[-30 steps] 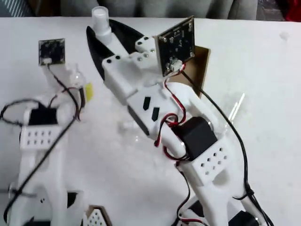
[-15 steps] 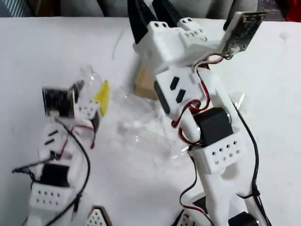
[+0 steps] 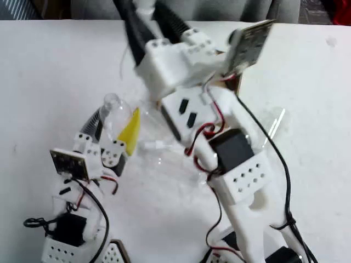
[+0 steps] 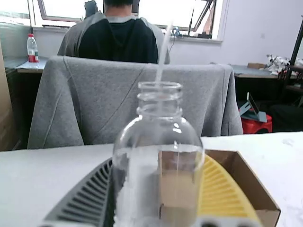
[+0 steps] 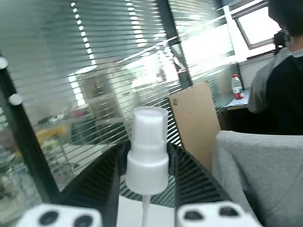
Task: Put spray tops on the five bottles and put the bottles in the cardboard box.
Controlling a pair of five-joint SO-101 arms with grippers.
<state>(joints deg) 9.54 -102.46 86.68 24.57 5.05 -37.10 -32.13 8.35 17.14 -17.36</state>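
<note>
Looming behind bottle (image 4: 158, 156): cardboard box (image 4: 247, 183).

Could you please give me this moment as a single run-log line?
left gripper: shut on bottle, upright | right gripper: shut on spray top above it | tube: at bottle neck | box: beyond bottle

We saw a white worktop (image 3: 49, 66) with an open cardboard box (image 3: 237, 82) standing toward its far edge, partly hidden from above. Clear plastic bottles (image 3: 162, 149) lay around its middle, too faint against the white surface for us to count. Another clear piece (image 3: 274, 121) lay nearer the right edge, well apart from the corners.
</note>
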